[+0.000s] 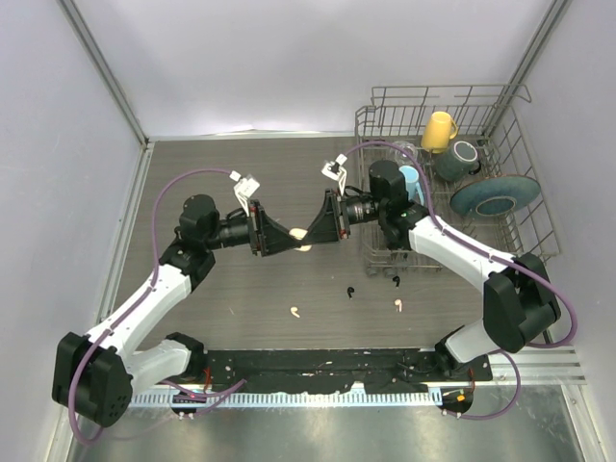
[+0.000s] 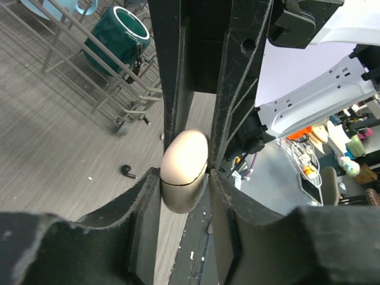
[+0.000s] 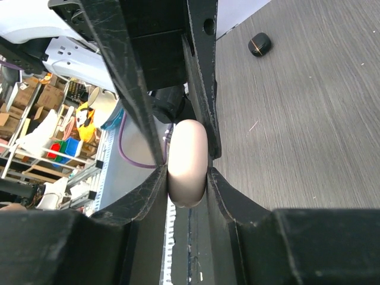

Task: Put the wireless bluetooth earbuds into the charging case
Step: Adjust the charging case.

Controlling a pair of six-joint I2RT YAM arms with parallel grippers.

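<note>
A cream-white charging case (image 1: 301, 234) hangs above the middle of the table, lid closed, pinched from both sides. My left gripper (image 1: 296, 237) is shut on its lower half (image 2: 185, 196), both fingers touching it. From the opposite side my right gripper (image 1: 308, 234) is shut on the case (image 3: 188, 148). On the table below lie the earbuds: a white one (image 1: 295, 311), a black one (image 1: 349, 291), another black one (image 1: 396, 280) and a white one (image 1: 398, 304). One black earbud (image 2: 127, 171) shows in the left wrist view.
A wire dish rack (image 1: 520, 197) stands at the back right with a yellow mug (image 1: 439, 130), a teal mug (image 1: 455, 160), a light blue cup (image 1: 411, 180) and a teal plate (image 1: 495, 195). A small black case (image 3: 259, 44) lies on the table.
</note>
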